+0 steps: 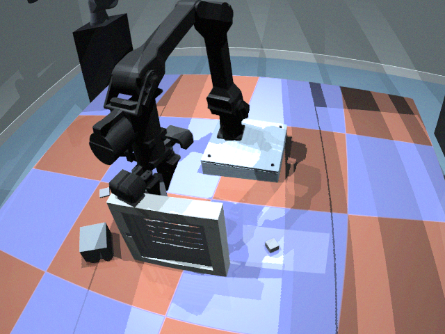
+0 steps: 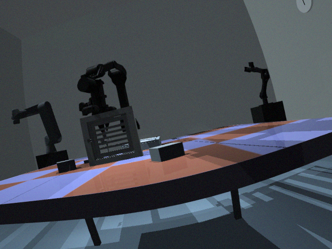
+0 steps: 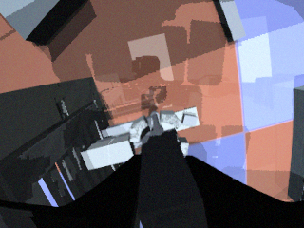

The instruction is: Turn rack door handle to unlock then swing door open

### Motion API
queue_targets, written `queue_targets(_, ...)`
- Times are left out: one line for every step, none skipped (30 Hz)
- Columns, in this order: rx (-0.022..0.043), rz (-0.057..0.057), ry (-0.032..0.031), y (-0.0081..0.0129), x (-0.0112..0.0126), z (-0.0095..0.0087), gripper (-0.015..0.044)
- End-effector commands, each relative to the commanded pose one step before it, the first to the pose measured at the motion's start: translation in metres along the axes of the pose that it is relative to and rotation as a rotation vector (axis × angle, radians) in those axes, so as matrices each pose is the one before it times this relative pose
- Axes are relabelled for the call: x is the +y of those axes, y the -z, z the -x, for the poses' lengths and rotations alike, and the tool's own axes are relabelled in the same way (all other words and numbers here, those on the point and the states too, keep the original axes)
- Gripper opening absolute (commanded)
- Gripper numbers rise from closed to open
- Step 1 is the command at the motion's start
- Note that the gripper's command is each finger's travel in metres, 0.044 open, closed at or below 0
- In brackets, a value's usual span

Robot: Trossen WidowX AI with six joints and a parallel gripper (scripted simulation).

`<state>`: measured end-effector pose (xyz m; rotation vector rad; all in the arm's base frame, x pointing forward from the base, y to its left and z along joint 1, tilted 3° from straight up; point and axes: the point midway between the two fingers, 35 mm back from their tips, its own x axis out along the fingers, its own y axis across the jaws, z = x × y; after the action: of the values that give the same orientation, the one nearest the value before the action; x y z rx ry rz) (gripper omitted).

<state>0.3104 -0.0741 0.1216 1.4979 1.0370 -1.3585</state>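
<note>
The grey rack frame (image 1: 194, 207) (image 2: 136, 134) stands upright, and its slatted door (image 1: 179, 253) (image 2: 129, 138) looks closed in it. My gripper (image 1: 158, 189) (image 2: 105, 130) (image 3: 162, 161) points down on the arm's side of the rack, close to the door. It is shut on the door's handle. In the wrist view, the rack lies at an angle along the left, and pale parts show on both sides of the fingertips. Which of them are handle and which are fingertips is hard to tell. The frame and slats partly hide the fingers in the top and exterior views. The handle's exact turn is unclear.
A grey block (image 1: 94, 238) (image 2: 66, 166) stands left of the rack. A larger block (image 2: 171, 151) is nearer in the exterior view. A small cube (image 1: 272, 244) lies right of the rack, a flat tile (image 1: 103, 192) left. The arm's base plate (image 1: 247, 143) is behind.
</note>
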Motion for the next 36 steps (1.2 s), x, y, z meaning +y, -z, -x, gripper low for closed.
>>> queue_targets(0.00041,-0.0422,0.00023,-0.00116,0.00021,-0.00042,0.0014)
queue_targets(0.0,0.0,0.0,0.0,0.0,0.0,0.0014)
queue_targets(0.0,0.0,0.0,0.0,0.0,0.0,0.0014)
queue_targets(0.0,0.0,0.0,0.0,0.0,0.0,0.0014)
queue_targets(0.0,0.0,0.0,0.0,0.0,0.0,0.004)
queue_targets(0.0,0.0,0.0,0.0,0.0,0.0,0.0066)
queue_targets(0.0,0.0,0.0,0.0,0.0,0.0,0.0092)
queue_targets(0.0,0.0,0.0,0.0,0.0,0.0,0.0119)
queue_targets(0.0,0.0,0.0,0.0,0.0,0.0,0.0145)
queue_targets(0.0,0.0,0.0,0.0,0.0,0.0,0.0171)
queue_targets(0.0,0.0,0.0,0.0,0.0,0.0,0.0197)
queue_targets(0.0,0.0,0.0,0.0,0.0,0.0,0.0224)
queue_targets(0.0,0.0,0.0,0.0,0.0,0.0,0.025)
queue_targets(0.0,0.0,0.0,0.0,0.0,0.0,0.0276)
queue_targets(0.0,0.0,0.0,0.0,0.0,0.0,0.0286)
queue_targets(0.00006,0.0082,-0.00003,0.0,0.0,0.0,0.0286)
queue_targets(0.00018,0.0245,-0.0001,0.00001,0.0,0.00001,0.0286)
queue_targets(0.0003,0.0408,-0.00017,0.00002,0.0,0.00001,0.0286)
queue_targets(0.00035,0.0495,-0.00023,0.00002,0.0,0.00002,0.0286)
queue_targets(0.00034,0.0495,-0.00024,0.00002,0.0,0.00002,0.0286)
queue_targets(0.00016,0.0495,-0.00013,0.00001,0.0,0.00001,0.0286)
queue_targets(0.00009,0.0495,-0.00009,0.00001,0.0,0.00001,0.0286)
queue_targets(0.00007,0.0495,-0.00008,0.00001,0.0,0.00001,0.0286)
queue_targets(0.00007,0.0495,-0.00008,0.00001,0.0,0.00001,0.0286)
queue_targets(0.00006,0.0495,-0.00009,0.00001,0.0,0.00001,0.0286)
queue_targets(-0.00003,0.0495,0.00001,0.0,0.0,0.0,0.0286)
queue_targets(-0.00003,0.0496,0.00001,0.0,0.0,0.0,0.0286)
queue_targets(-0.00003,0.0496,0.00001,0.0,0.0,0.0,0.0286)
queue_targets(-0.00002,0.0496,0.00002,0.0,0.0,0.0,0.0286)
queue_targets(-0.00002,0.0496,0.00002,0.0,0.0,0.0,0.0286)
queue_targets(-0.00002,0.0496,0.00002,0.0,0.0,0.0,0.0286)
queue_targets(-0.00002,0.0496,0.00002,0.0,0.0,0.0,0.0286)
queue_targets(-0.00002,0.0496,0.00002,0.0,0.0,0.0,0.0286)
queue_targets(-0.00002,0.0496,0.00002,0.0,0.0,0.0,0.0286)
queue_targets(-0.00002,0.0496,0.00003,0.0,0.0,0.0,0.0286)
queue_targets(-0.00001,0.0495,0.00003,0.0,0.0,0.0,0.0286)
